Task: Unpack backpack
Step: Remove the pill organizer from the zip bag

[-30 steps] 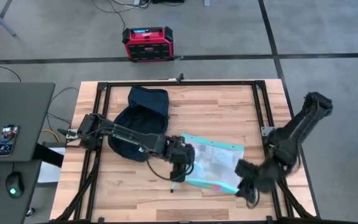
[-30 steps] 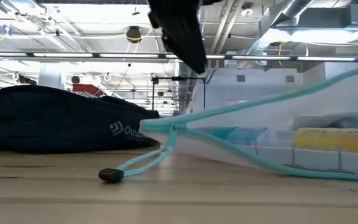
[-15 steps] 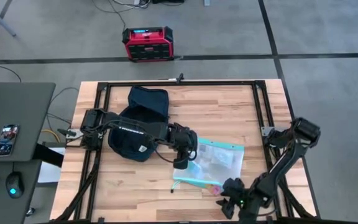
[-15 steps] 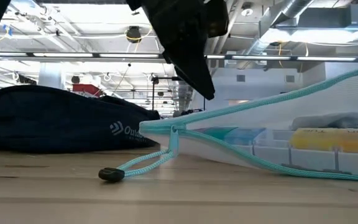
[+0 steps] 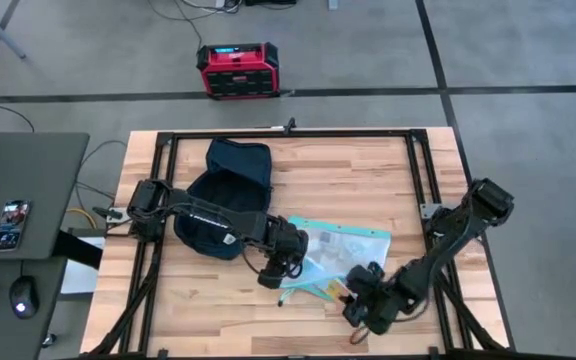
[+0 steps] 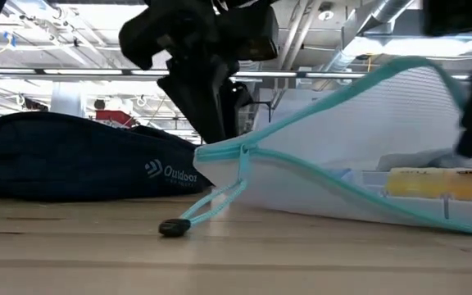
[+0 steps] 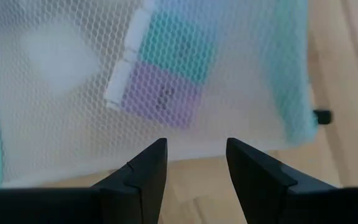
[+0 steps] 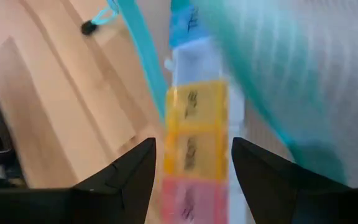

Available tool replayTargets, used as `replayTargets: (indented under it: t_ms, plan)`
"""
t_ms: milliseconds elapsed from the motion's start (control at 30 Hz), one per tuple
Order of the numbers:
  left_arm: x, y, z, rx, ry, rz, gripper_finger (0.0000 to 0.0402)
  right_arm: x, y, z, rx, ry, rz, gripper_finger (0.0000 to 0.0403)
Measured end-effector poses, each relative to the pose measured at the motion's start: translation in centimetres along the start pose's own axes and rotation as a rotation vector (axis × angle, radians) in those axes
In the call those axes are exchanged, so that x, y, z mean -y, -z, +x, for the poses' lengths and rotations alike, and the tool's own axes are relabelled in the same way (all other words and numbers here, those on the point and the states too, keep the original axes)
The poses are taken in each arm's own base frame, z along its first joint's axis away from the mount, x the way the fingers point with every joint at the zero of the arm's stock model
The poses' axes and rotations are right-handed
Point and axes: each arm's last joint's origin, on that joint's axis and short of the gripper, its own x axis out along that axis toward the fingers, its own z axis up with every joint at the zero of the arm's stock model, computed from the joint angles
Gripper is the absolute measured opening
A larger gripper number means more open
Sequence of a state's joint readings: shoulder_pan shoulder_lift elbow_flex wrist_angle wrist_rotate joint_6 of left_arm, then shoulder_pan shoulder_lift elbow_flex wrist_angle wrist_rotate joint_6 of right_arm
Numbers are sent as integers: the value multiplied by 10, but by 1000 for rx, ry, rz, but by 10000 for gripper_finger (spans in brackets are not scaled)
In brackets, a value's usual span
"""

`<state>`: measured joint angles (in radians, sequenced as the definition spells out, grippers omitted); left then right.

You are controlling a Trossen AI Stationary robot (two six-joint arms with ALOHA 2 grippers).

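Observation:
The dark navy backpack [image 5: 223, 185] lies flat at the table's far left, its logo side showing in the low view [image 6: 72, 160]. Right of it lies a white mesh pouch [image 5: 343, 250] with teal trim. A coloured pill organizer [image 8: 194, 130] lies in the pouch's mouth. My left gripper [image 7: 194, 158] hangs open over the pouch's left edge [image 5: 276, 268]. My right gripper [image 8: 191, 168] is open at the pouch's near mouth [image 5: 356, 300], a finger on each side of the organizer's end. The pouch's cord toggle [image 6: 173, 228] rests on the wood. My left gripper's fingertips [image 7: 151, 155] stand just short of the pouch's mesh edge [image 7: 185, 149]; whether they touch it cannot be told. My right gripper points down at the mouth from the table's right side. The pouch's teal-edged upper layer [image 6: 416, 70] arches up beside it. Whether the fingers touch the organizer [image 8: 194, 186] cannot be told.
A red-black box [image 5: 238, 70] sits on the floor beyond the table. A dark side desk [image 5: 18, 190] with a phone and a mouse stands to the left. Black frame rails [image 5: 288, 133] run along the table's edges. Bare wood [image 5: 358, 175] lies at the far right.
My right gripper has swung from the near right corner toward the table's left and up to the pouch's mouth. The pouch's upper layer has risen into an arch, and its zip corner has lifted a little. The cord toggle has slid a short way. My left gripper has shifted slightly over the pouch's left edge.

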<state>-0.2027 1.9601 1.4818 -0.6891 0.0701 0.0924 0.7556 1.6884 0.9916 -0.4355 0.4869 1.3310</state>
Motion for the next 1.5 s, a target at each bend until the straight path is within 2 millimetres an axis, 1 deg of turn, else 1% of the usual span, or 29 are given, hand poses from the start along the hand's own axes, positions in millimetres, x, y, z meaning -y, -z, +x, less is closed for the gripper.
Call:
replayTargets:
  t_ms: [133, 233, 333, 400, 500, 600, 733, 800, 867, 1000, 1067, 1133, 1200, 1267, 1300, 1333, 1500]
  plan:
    - [10, -1, -1, 7, 18, -17, 150, 9, -20, 11, -22, 54, -32, 202]
    - [21, -3, 3, 14, 32, -15, 150, 16, -33, 18, -16, 90, -64, 202]
    - [32, -7, 11, 61, 44, -19, 150, 17, -44, 23, -31, 58, -89, 202]
    - [37, -4, 19, 76, 49, -38, 150, 19, -49, 26, -58, 55, -104, 202]
    - [43, -2, 28, 156, 55, -67, 150, 28, -53, 29, -76, 107, -107, 202]
    - [44, 4, 36, 183, 61, -126, 150, 33, -59, 32, -94, 129, -112, 202]
    - [43, 9, 40, 170, 63, -179, 150, 32, -63, 34, -103, 90, -187, 202]
    - [43, 12, 42, 160, 57, -191, 150, 32, -62, 37, -120, 88, -218, 202]
    - [43, 12, 42, 158, 55, -205, 150, 34, -59, 43, -155, 102, -243, 200]
    - [43, 12, 42, 159, 56, -216, 150, 36, -56, 56, -166, 133, -246, 187]
    - [44, 12, 42, 160, 57, -215, 150, 38, -57, 60, -167, 140, -241, 174]
    - [44, 12, 42, 160, 57, -215, 150, 39, -59, 61, -173, 143, -236, 149]
    - [44, 12, 42, 160, 57, -214, 150, 40, -61, 61, -192, 133, -227, 105]
    - [44, 12, 42, 161, 56, -213, 149, 38, -64, 58, -214, 101, -217, 45]
    - [44, 12, 42, 160, 53, -214, 149, 35, -65, 57, -234, 77, -213, 24]
    - [43, 12, 42, 162, 52, -216, 149, 34, -66, 55, -253, 72, -207, 15]
    - [41, 13, 42, 160, -2, -221, 149, 22, -77, 45, -341, 37, -115, 2]
